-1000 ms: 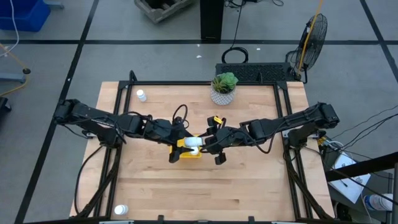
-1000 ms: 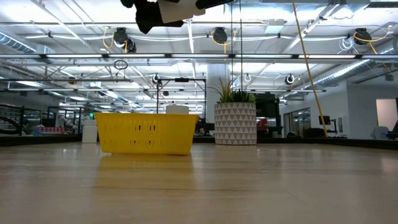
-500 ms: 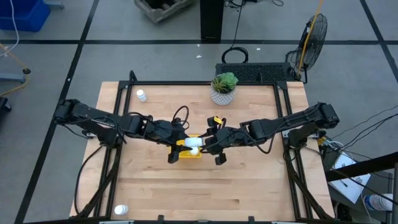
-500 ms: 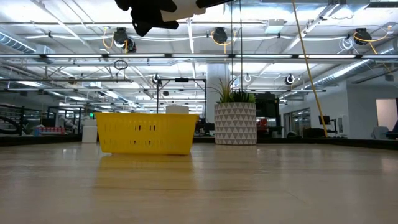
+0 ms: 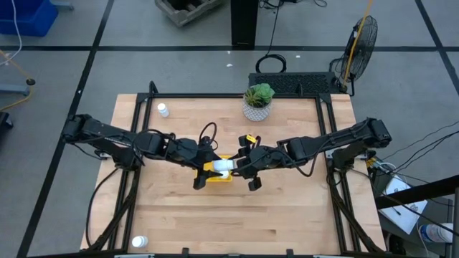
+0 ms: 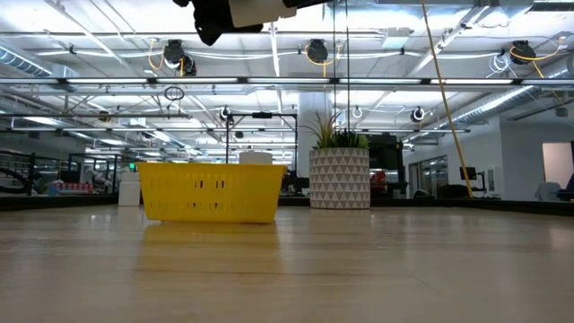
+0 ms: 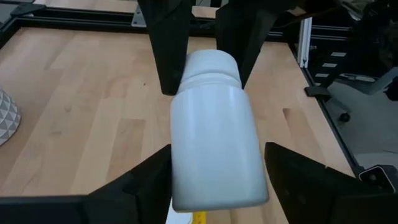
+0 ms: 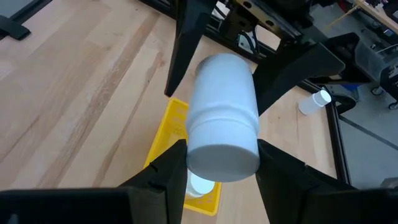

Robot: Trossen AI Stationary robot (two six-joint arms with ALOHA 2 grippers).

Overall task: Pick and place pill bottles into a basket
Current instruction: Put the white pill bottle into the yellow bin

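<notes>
Barely anything had moved since before. Both grippers met over the basket (image 5: 217,174): right gripper (image 5: 233,165) jaws clamped on a bottle (image 5: 222,164), left gripper (image 5: 209,163) jaws spread loosely around its base.

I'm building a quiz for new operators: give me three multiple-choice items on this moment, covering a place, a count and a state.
1. Where is the held bottle?
A. above the basket
B. beside the plant pot
C. on the floor

2. How many loose bottles does the high view show on the table, outside the basket?
A. none
B. two
C. four

3. The right gripper is:
A. open and empty
B. shut on the held bottle
C. out of view

Answers:
1 A: the held bottle hangs over the basket.
2 B: loose bottles, one far left, one near left.
3 B: the right gripper clamps its cap end.
</notes>
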